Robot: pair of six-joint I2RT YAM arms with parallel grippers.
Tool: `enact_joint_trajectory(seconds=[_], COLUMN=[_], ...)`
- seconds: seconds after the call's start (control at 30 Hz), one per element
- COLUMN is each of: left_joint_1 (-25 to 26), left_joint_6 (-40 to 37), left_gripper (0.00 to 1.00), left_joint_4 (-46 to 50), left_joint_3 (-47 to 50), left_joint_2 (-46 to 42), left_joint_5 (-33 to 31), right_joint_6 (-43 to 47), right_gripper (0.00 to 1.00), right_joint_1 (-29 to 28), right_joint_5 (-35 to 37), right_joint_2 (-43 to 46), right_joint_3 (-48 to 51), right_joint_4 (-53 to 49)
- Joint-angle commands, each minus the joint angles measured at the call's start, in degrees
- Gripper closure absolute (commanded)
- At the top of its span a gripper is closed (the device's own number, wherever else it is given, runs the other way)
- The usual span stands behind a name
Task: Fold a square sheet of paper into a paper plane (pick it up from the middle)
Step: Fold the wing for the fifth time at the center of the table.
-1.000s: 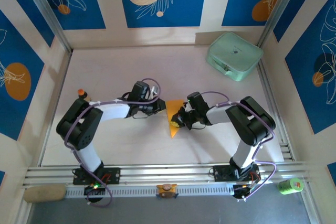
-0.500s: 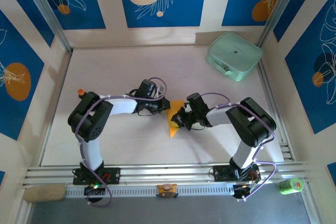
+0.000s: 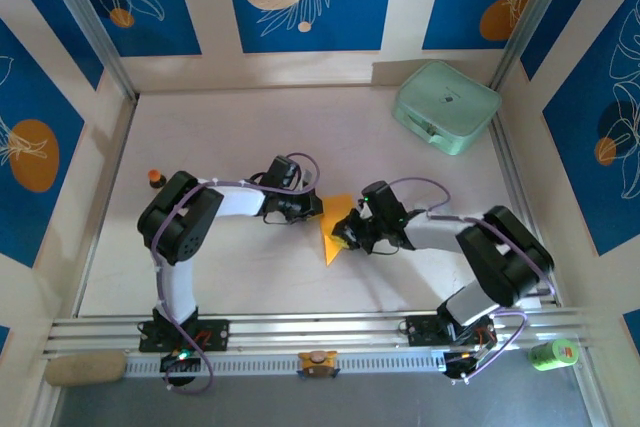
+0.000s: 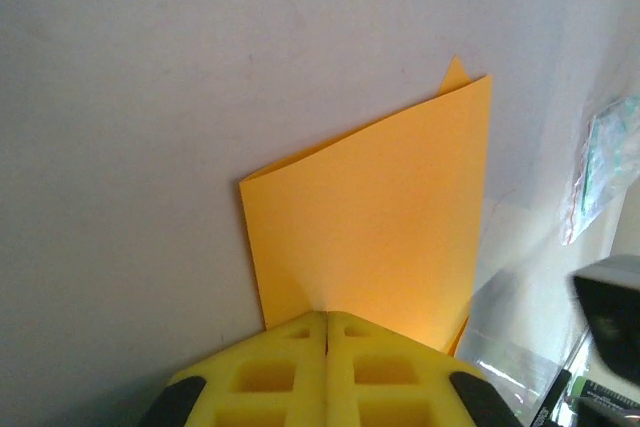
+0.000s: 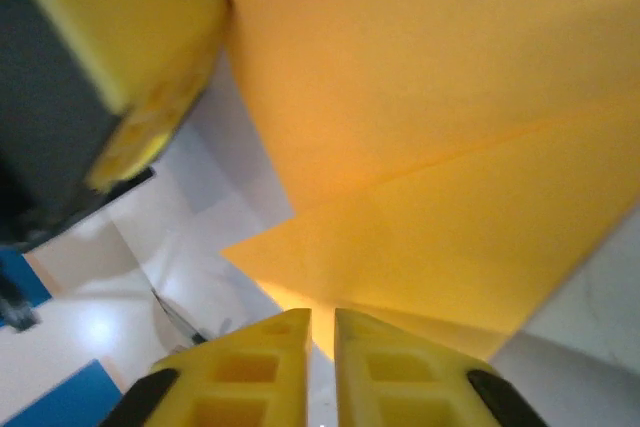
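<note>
Paper point(image 4: 380, 217) folded, orange-yellow; left fingers point(image 4: 295, 337) pinched shut on its edge, right fingers point(image 5: 275, 337) slightly parted.

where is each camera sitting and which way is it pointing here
top external: above and behind the arms, looking down on the table; both arms show, left gripper and right gripper meeting at the square sheet of paper
left wrist: on the left arm, looking along its shut yellow fingers at the folded paper
right wrist: on the right arm, close up on the paper; its fingers slightly apart
shared: all three see the paper; right wrist also catches the left gripper
</note>
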State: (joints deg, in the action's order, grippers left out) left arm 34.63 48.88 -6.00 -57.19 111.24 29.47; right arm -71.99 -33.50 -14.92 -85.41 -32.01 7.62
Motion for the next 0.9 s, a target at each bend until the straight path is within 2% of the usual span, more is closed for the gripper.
enact_joint_trajectory(seconds=[0.0,0.13,0.3,0.6,0.87], left_joint_1=[0.44,0.44,0.43,0.42,0.44], left_joint_6=[-3.45,-5.67,-8.07,-7.88,-7.56], left_gripper=[0.96,0.96,0.96,0.96,0.96], left_joint_4=[3.84,3.36,3.40,3.10,3.01], left_joint_3=[2.75,3.40,2.72,2.43,2.56], left_joint_2=[1.17,0.90,0.71,0.55,0.47], left_joint_5=[-0.26,2.40,5.20,5.77,5.43], right_joint_6=[6.12,9.82,12.78,15.36,15.63], right_gripper=[0.73,0.63,0.61,0.62,0.63], right_joint_1=[2.41,7.19,11.51,11.43,10.91], right_joint_5=[4.88,2.66,-4.72,-6.52,-2.37], right_joint_2=[4.79,6.45,3.54,-3.12,-4.73], right_joint_3=[0.76,1.59,1.19,-3.11,-5.41], right_joint_4=[-7.44,-9.57,-7.70,-9.86,-16.26])
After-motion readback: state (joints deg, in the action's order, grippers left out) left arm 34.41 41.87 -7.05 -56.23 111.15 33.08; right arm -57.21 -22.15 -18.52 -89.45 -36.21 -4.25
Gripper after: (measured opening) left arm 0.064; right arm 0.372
